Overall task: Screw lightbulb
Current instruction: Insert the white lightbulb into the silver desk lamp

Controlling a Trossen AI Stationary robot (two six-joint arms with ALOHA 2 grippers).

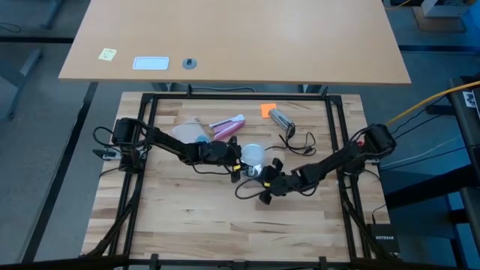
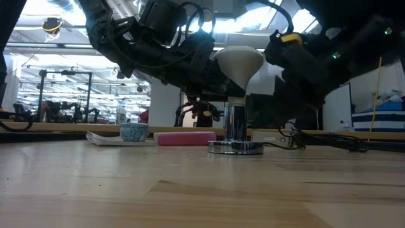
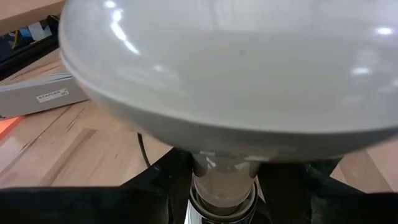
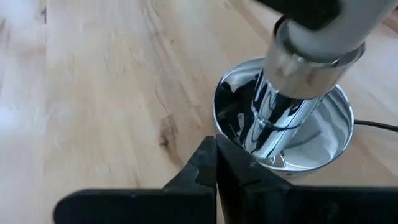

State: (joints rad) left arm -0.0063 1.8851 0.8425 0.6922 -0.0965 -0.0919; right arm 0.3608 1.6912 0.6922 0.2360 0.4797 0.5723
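Lightbulb stands upright in the silvery socket, with its grey screw base going down into the chrome stem and its white globe on top. The left gripper is at the globe, and in the low view its dark body sits close against the left side of the bulb; the left wrist view is filled by the white globe, so the fingers are hidden; they are part open, but it is not possible to tell if they really hold the bulb. The right gripper is low, just beside the round base of the socket, with its two fingers pressed together and nothing between them.

Both arms meet near the middle of the wooden table. Behind them, toward the far edge, lie a pink-and-white tube, an orange note and a grey box-like item with a thin black cord. In the low view a small blue-patterned cup stands left of the tube.
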